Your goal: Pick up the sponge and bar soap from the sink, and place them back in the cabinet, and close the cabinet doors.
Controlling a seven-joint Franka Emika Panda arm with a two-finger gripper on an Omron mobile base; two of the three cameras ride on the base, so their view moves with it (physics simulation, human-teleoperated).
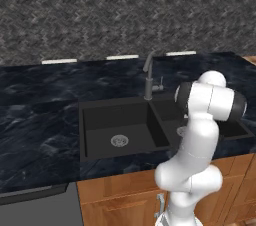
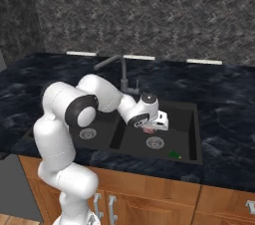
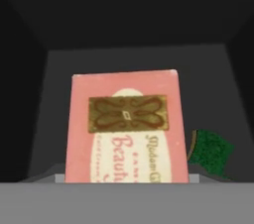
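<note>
The bar soap [image 3: 126,129] sits right up against the hand camera, a pink wrapped block (brown emblem, script lettering) between the jaws – the gripper [image 2: 155,128] holds it just above the floor of the sink's [image 2: 195,134] right basin. The sponge [image 3: 211,152] – green – lies on the basin floor well apart from the soap, near the front wall.

The arm [image 2: 74,119] is glossy white all over, built from fat rounded segments like stacked capsules. The elbow and wrist joints each carry a dark grey, nearly black disc or band, with a round cap at the elbow. The small boxy white hand [image 2: 158,120] sits at its end.
</note>
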